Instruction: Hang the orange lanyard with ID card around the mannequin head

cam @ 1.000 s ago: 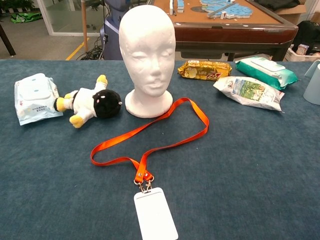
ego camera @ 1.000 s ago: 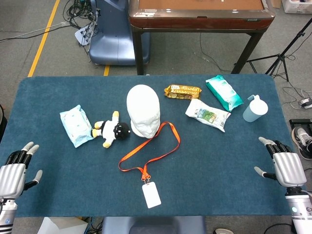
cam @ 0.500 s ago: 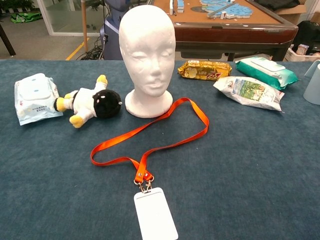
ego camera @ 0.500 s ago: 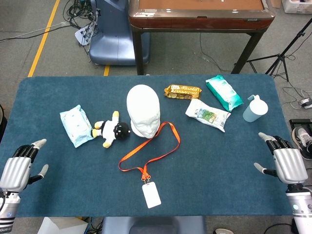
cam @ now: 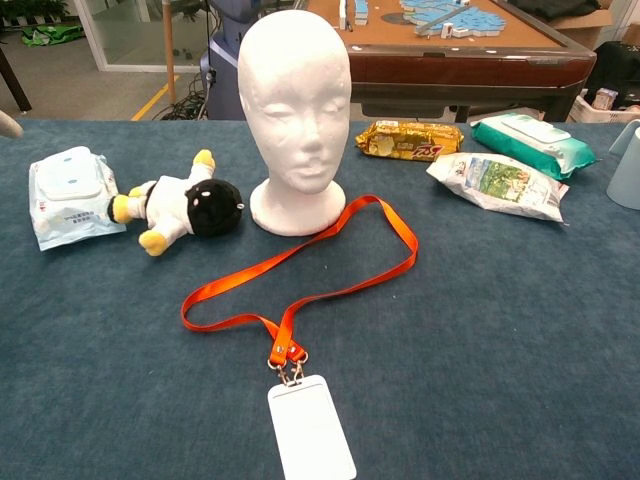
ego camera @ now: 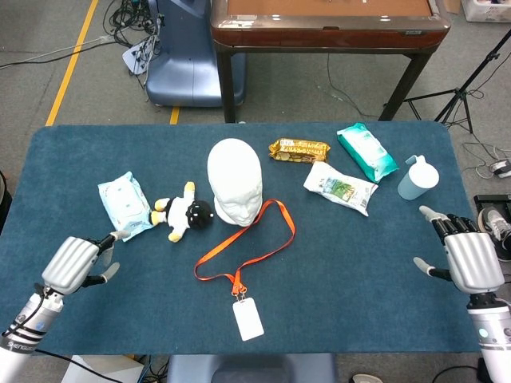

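Orange lanyard (ego camera: 254, 243) lies flat on the blue table (ego camera: 359, 263), a loose loop with its far end touching the base of the white mannequin head (ego camera: 235, 182), not around it. The white ID card (ego camera: 247, 318) is clipped at the loop's near end, flat on the cloth, near the table's front edge. In the chest view the same: lanyard (cam: 330, 265) runs from the head's base (cam: 296, 110) toward the camera, card (cam: 311, 431) at the bottom. The head stands upright, face toward the robot. Left hand (ego camera: 73, 262) is above the front-left part of the table, fingers apart and pointing toward the table's middle, holding nothing, well apart from the lanyard; its fingertips (ego camera: 118, 235) are near the pale blue wipes pack (ego camera: 125, 205). Right hand (ego camera: 467, 259) is at the right edge of the table, fingers spread, holding nothing, well apart from the lanyard. A small pale tip at the chest view's left edge may be the left hand, cannot tell. Other items: a black and white plush toy (ego camera: 183, 213) just left of the head, between it and the wipes pack; a gold snack packet (ego camera: 299, 149) behind and right of the head; a white and green pouch (ego camera: 340, 187) right of the head; a teal wipes pack (ego camera: 366, 151) further back; a pale blue cup (ego camera: 417, 177) near the right edge.
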`<control>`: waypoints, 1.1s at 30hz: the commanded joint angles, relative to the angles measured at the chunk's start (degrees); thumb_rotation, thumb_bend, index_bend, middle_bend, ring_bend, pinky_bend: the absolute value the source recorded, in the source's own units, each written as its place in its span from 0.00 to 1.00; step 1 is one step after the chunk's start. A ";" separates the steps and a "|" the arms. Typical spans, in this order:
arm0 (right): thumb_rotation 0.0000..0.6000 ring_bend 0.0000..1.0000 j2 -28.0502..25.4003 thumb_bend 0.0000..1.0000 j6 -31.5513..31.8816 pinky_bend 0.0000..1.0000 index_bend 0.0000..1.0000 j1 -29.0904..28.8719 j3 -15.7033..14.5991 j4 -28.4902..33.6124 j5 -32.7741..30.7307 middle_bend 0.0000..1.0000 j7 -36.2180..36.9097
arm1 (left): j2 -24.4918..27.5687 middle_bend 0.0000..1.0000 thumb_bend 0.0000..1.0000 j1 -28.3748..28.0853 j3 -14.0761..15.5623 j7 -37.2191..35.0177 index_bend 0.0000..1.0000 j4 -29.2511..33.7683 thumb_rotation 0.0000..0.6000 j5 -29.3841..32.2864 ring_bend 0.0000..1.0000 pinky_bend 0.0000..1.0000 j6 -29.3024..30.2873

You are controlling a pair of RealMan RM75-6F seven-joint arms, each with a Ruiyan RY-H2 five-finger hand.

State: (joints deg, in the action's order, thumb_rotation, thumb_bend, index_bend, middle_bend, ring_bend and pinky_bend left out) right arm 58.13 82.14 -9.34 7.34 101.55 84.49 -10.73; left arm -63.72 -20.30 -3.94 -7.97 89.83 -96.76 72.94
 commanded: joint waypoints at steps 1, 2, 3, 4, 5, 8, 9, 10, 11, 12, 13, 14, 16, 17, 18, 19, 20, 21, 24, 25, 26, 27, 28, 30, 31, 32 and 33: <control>1.00 0.29 -0.03 0.07 -0.34 0.28 0.17 -0.08 -0.24 0.22 -0.10 0.32 -0.23 | 0.37 0.86 0.40 -3.95 0.98 -2.56 0.32 -0.84 1.00 -2.29 0.88 0.83 -4.32; 1.00 0.29 -0.07 0.07 -0.43 0.28 0.17 -0.10 -0.33 0.34 -0.13 0.33 -0.43 | 0.47 0.89 0.42 -5.24 1.32 -3.29 0.34 -0.76 1.00 -2.88 0.90 0.83 -5.91; 1.00 0.29 -0.10 0.07 -0.46 0.28 0.17 -0.10 -0.38 0.47 -0.16 0.33 -0.60 | 0.54 0.92 0.45 -6.22 1.56 -3.83 0.34 -0.63 1.00 -3.29 0.93 0.84 -7.11; 1.00 0.29 -0.16 0.07 -0.46 0.28 0.17 -0.09 -0.41 0.61 -0.19 0.33 -0.77 | 0.57 0.93 0.46 -7.22 1.77 -4.32 0.35 -0.48 1.00 -3.67 0.94 0.84 -8.33; 1.00 0.30 -0.22 0.07 -0.42 0.28 0.17 -0.08 -0.43 0.76 -0.20 0.33 -0.92 | 0.59 0.95 0.49 -8.23 1.99 -4.74 0.35 -0.29 1.00 -4.00 0.95 0.85 -9.59; 1.00 0.30 -0.26 0.07 -0.28 0.28 0.17 -0.02 -0.61 1.06 -0.05 0.33 -1.35 | 0.74 0.97 0.55 -11.84 2.70 -4.91 0.34 0.75 1.00 -4.04 0.97 0.86 -15.22; 1.00 0.30 -0.26 0.07 -0.31 0.28 0.17 0.01 -0.73 1.11 0.00 0.33 -1.43 | 0.80 0.97 0.56 -12.84 2.75 -4.51 0.32 1.23 1.00 -3.66 0.97 0.86 -17.00; 1.00 0.30 -0.26 0.07 -0.33 0.28 0.17 0.04 -0.83 1.15 0.03 0.33 -1.46 | 0.69 0.97 0.57 -13.73 2.69 -4.14 0.31 1.61 1.00 -3.23 0.97 0.86 -18.48; 1.00 0.30 -0.25 0.07 -0.30 0.28 0.17 0.08 -0.91 1.16 0.08 0.33 -1.46 | 0.51 0.97 0.59 -14.56 2.63 -3.80 0.30 1.93 1.00 -2.77 0.97 0.86 -19.82; 1.00 0.30 -0.23 0.07 -0.25 0.28 0.17 0.15 -1.03 1.15 0.13 0.34 -1.46 | 0.15 0.97 0.60 -15.55 2.50 -3.45 0.29 2.27 1.00 -2.18 0.98 0.86 -21.30; 1.00 0.31 -0.26 0.07 -0.23 0.28 0.17 0.22 -1.12 1.17 0.14 0.34 -1.48 | -0.24 0.97 0.60 -16.21 2.39 -3.28 0.28 2.39 1.00 -1.85 0.98 0.86 -22.11; 1.00 0.31 -0.32 0.07 -0.17 0.28 0.17 0.32 -1.22 1.21 0.12 0.34 -1.50 | -0.78 0.97 0.60 -17.04 2.33 -3.07 0.27 2.42 1.00 -1.42 0.98 0.86 -23.19; 1.00 0.31 -0.40 0.07 -0.04 0.28 0.17 0.44 -1.28 1.26 0.03 0.34 -1.57 | -1.57 0.98 0.60 -18.25 2.23 -2.76 0.27 2.41 1.00 -0.91 0.98 0.86 -24.62; 1.00 0.31 -0.42 0.07 0.01 0.28 0.17 0.49 -1.27 1.27 -0.10 0.34 -1.60 | -2.03 0.98 0.60 -18.81 2.16 -2.60 0.27 2.32 1.00 -0.66 0.98 0.86 -25.23; 1.00 0.31 -0.43 0.07 0.08 0.28 0.17 0.55 -1.26 1.27 -0.23 0.34 -1.65 | -2.59 0.98 0.60 -19.55 2.18 -2.41 0.26 2.27 1.00 -0.37 0.98 0.86 -26.12; 1.00 0.31 -0.44 0.07 0.11 0.28 0.17 0.59 -1.28 1.24 -0.28 0.34 -1.66 | -3.04 0.98 0.60 -20.06 2.21 -2.29 0.26 2.23 1.00 -0.16 0.98 0.86 -26.69; 1.00 0.31 -0.44 0.07 0.14 0.28 0.17 0.63 -1.33 1.20 -0.30 0.34 -1.64 | -3.68 0.98 0.60 -20.67 2.29 -2.13 0.26 2.17 1.00 0.05 0.98 0.86 -27.36; 1.00 0.31 -0.46 0.07 0.13 0.28 0.17 0.65 -1.36 1.16 -0.32 0.34 -1.60 | -4.17 0.98 0.60 -21.11 2.33 -1.98 0.26 2.10 1.00 0.25 0.98 0.86 -27.84; 1.00 0.32 -0.50 0.07 0.13 0.28 0.17 0.72 -1.44 0.97 -0.35 0.35 -1.22 | -5.97 0.98 0.60 -22.37 2.25 -0.74 0.26 1.70 1.00 1.61 0.98 0.86 -29.54; 1.00 0.32 -0.48 0.07 0.11 0.28 0.17 0.73 -1.43 0.87 -0.43 0.35 -1.05 | -6.55 0.98 0.60 -22.73 2.11 -0.11 0.25 1.58 1.00 2.27 0.98 0.86 -30.11; 1.00 0.32 -0.47 0.07 0.09 0.28 0.17 0.76 -1.45 0.78 -0.51 0.35 -0.87 | -7.20 0.98 0.60 -23.05 1.91 0.51 0.25 1.42 1.00 2.94 0.98 0.86 -30.55; 1.00 0.32 -0.45 0.07 0.10 0.28 0.17 0.80 -1.47 0.64 -0.55 0.35 -0.64 | -8.09 0.98 0.60 -23.42 1.67 1.33 0.25 1.17 1.00 3.81 0.98 0.86 -31.01; 1.00 0.32 -0.45 0.07 0.12 0.28 0.17 0.84 -1.51 0.50 -0.53 0.35 -0.48 | -8.69 0.98 0.60 -23.71 1.54 1.96 0.25 0.98 1.00 4.39 0.98 0.86 -31.39; 1.00 0.32 -0.49 0.07 0.14 0.28 0.17 0.93 -1.63 0.20 -0.47 0.35 -0.12 | -9.88 0.98 0.60 -24.38 1.35 3.36 0.25 0.62 1.00 5.59 0.98 0.86 -32.23; 1.00 0.32 -0.54 0.07 0.12 0.28 0.17 0.97 -1.68 0.07 -0.48 0.35 0.08 | -10.27 0.98 0.60 -24.67 1.32 3.94 0.25 0.51 1.00 6.12 0.98 0.86 -32.68; 1.00 0.32 -0.70 0.07 0.09 0.28 0.17 1.07 -1.74 -0.03 -0.59 0.35 0.46 | -10.71 0.98 0.60 -25.05 1.32 4.79 0.25 0.41 1.00 6.90 0.98 0.86 -33.38; 1.00 0.32 -0.82 0.07 0.11 0.28 0.17 1.16 -1.72 -0.10 -0.77 0.35 0.75 | -11.02 0.98 0.60 -25.28 1.30 5.52 0.25 0.35 1.00 7.57 0.98 0.86 -33.86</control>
State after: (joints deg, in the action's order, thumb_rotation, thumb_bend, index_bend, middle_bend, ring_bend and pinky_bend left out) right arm 57.46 82.25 -8.29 5.65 101.56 83.89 -10.25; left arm -74.10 -45.04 -2.52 -3.32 90.44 -90.05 39.85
